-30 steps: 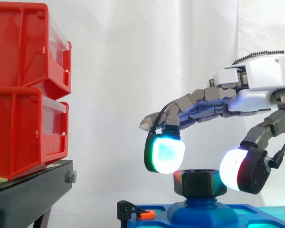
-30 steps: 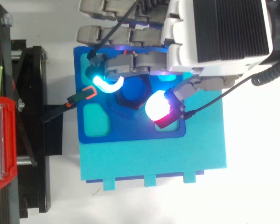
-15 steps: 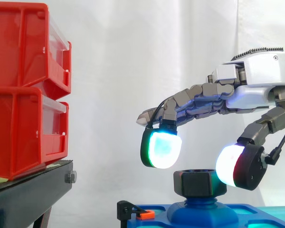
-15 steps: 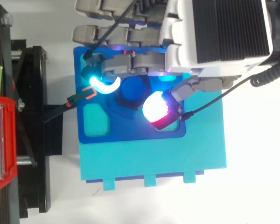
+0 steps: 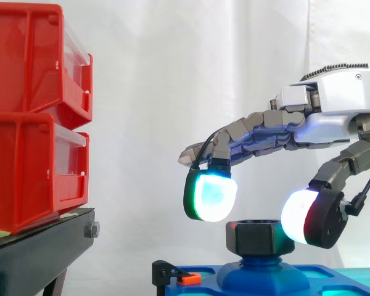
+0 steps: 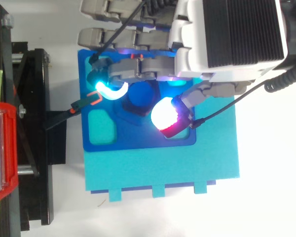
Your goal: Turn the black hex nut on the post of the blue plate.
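Observation:
The black hex nut (image 5: 259,237) sits on the blue post that rises from the blue plate (image 6: 138,139). My hand (image 5: 333,105) reaches in from the right and hovers over the nut, open, with its fingers relaxed and bent downward. One glowing cyan fingertip (image 5: 211,195) hangs just above and left of the nut. The white-and-red thumb pad (image 5: 303,218) is close beside the nut's upper right edge, and I cannot tell whether it touches. From above, the nut (image 6: 138,104) lies between these two pads, partly hidden under the fingers.
Two red bins (image 5: 31,117) are stacked on a black stand (image 5: 43,246) at the left. A small black clamp with an orange tab (image 5: 186,279) grips the plate's left edge. The plate rests on a teal base (image 6: 163,170).
The hand rose a little and shifted left, then dipped slightly again. The cyan fingertip stands higher above the nut than a second ago. The nut has not visibly moved.

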Robot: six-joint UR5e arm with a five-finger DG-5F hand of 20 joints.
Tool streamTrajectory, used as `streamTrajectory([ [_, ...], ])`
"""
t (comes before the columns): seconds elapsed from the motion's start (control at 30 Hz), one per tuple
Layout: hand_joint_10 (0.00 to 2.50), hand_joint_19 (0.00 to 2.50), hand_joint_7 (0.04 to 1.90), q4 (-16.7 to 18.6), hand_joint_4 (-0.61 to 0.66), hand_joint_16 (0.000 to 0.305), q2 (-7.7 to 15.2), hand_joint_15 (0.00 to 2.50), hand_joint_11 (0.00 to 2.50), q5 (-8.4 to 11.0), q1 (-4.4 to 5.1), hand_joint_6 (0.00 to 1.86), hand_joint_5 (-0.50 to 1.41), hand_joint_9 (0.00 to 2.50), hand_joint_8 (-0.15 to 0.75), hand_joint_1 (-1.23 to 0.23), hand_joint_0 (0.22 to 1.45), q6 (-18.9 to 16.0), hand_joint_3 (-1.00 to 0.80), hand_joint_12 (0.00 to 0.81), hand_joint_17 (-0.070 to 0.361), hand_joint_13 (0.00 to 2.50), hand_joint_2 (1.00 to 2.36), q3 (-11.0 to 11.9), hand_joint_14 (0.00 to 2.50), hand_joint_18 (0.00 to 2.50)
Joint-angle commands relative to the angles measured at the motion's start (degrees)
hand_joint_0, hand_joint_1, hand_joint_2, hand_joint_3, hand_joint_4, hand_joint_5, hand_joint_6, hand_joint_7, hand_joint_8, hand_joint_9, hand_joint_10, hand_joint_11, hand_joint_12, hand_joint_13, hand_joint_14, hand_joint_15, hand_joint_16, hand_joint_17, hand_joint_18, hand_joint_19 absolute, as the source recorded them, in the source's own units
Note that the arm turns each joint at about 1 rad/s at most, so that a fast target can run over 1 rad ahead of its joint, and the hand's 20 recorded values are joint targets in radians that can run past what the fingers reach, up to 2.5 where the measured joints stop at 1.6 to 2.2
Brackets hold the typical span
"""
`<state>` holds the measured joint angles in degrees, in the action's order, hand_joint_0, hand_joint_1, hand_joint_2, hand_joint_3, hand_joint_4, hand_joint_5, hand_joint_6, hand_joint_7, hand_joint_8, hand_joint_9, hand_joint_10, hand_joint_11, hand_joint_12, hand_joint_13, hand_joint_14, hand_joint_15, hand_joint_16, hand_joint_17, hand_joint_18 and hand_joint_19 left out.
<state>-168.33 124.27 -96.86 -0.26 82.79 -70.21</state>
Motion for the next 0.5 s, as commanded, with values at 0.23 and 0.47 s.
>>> streamTrajectory([
  [0.23,0.00,0.19,0.96,0.02,0.23,0.040,0.01,0.00,0.10,0.00,0.00,0.50,-0.20,0.18,0.143,-0.76,0.56,0.09,-0.50,0.289,0.090,0.10,1.00,0.07,0.00,0.15],
  [0.47,0.00,0.19,0.96,0.28,0.23,0.040,0.53,0.00,0.08,-0.09,0.00,0.50,-0.20,0.19,0.143,-0.77,0.57,0.00,-0.50,0.288,0.090,0.10,1.00,0.07,0.00,0.15],
])
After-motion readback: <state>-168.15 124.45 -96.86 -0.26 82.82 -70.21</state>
